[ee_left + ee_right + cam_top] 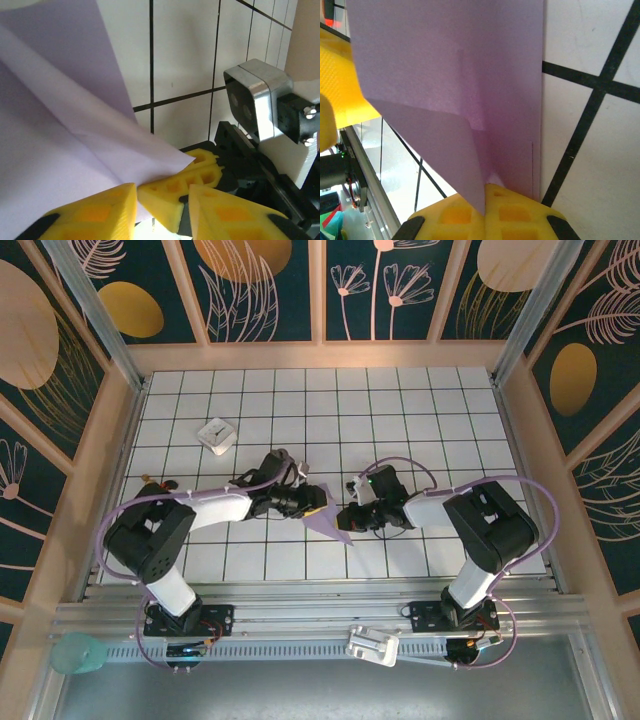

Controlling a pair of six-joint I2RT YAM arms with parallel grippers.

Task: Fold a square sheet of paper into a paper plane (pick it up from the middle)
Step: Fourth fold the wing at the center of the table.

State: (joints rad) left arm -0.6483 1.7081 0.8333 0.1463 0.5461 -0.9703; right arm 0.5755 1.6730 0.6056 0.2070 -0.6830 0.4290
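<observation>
Right gripper (486, 192) is pressed shut on a folded corner of the sheet of paper (445, 65); left gripper (161, 194) stands part-spread about its edge; the sheet spans between them over the tiled table (400, 410); likely light, limp, easily creased; best held near a fold.

No lettering, number or brand can be read anywhere. The small white square block (216, 435) on the white tiled bench (400, 400) bears a dark mark too small to make out.
</observation>
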